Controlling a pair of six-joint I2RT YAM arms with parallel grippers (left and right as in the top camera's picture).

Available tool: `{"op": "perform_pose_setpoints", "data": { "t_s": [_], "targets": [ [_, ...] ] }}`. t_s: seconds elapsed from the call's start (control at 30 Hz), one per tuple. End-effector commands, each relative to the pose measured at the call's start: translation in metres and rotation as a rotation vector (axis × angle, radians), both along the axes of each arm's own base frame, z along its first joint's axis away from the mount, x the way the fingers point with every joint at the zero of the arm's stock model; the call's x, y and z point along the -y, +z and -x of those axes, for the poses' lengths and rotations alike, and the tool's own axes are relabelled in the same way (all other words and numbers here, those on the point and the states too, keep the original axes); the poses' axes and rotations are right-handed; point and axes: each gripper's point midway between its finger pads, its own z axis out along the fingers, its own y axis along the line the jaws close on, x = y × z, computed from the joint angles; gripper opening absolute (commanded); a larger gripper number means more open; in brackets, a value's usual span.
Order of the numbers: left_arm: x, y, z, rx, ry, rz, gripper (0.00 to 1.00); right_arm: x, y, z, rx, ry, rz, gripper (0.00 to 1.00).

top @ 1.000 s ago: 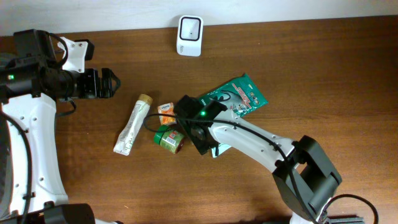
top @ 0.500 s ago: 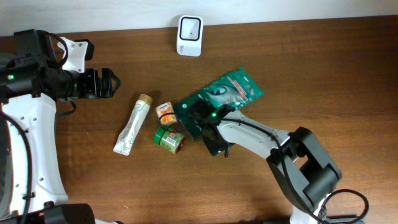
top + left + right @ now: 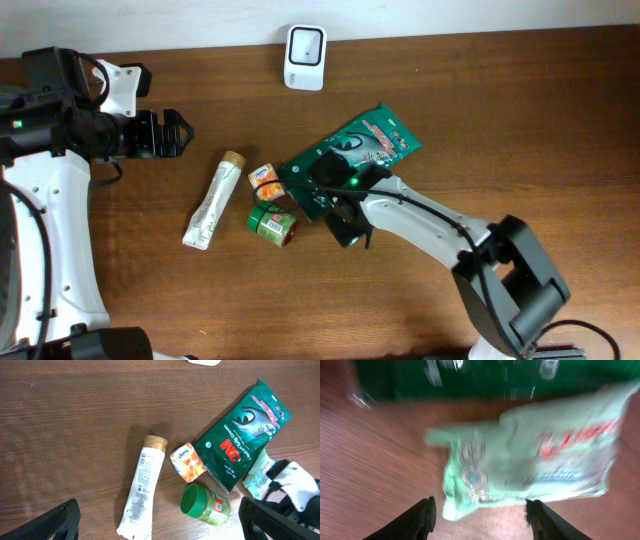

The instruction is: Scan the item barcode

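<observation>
**Pale green packet (image 3: 530,470) lies at your open right fingers (image 3: 422,517)**

Your right fingers stand apart and grip nothing. The blurred wrist view shows the packet flat on the tabletop (image 3: 520,120), its near edge reaching in between the two tips. It sits right against the lower edge of the dark green pouch (image 3: 350,160). The white scanner (image 3: 304,57) is well apart from it, at the tabletop's far edge. Your left fingers (image 3: 55,522) are spread wide and hold nothing, off to the left of the tube (image 3: 213,200), the orange pack (image 3: 265,180) and the green jar (image 3: 272,222).
</observation>
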Motion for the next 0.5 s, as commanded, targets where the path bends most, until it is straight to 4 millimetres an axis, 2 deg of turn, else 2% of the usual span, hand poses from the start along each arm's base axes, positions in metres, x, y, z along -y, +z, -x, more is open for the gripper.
{"op": "perform_pose_setpoints", "data": {
  "t_s": [0.0, 0.2, 0.33, 0.37, 0.47],
  "targets": [
    [0.000, 0.012, 0.000, 0.039, -0.013, -0.005, 0.99, -0.012, 0.011, -0.015, 0.062, 0.018, -0.046, 0.60],
    [0.000, 0.012, 0.000, 0.039, -0.013, -0.005, 0.99, -0.018, -0.010, -0.023, 0.061, 0.095, -0.030, 0.66],
    [0.000, 0.012, 0.000, 0.039, -0.013, -0.005, 0.99, -0.013, -0.040, -0.017, -0.004, 0.134, 0.021, 0.65],
    [0.000, 0.012, 0.000, 0.039, -0.013, -0.005, 0.99, -0.011, -0.044, -0.015, -0.017, 0.135, 0.030, 0.64],
    [0.000, 0.012, 0.000, 0.039, -0.013, -0.005, 0.99, -0.010, -0.046, -0.013, -0.029, 0.138, 0.038, 0.50]
  ]
}}
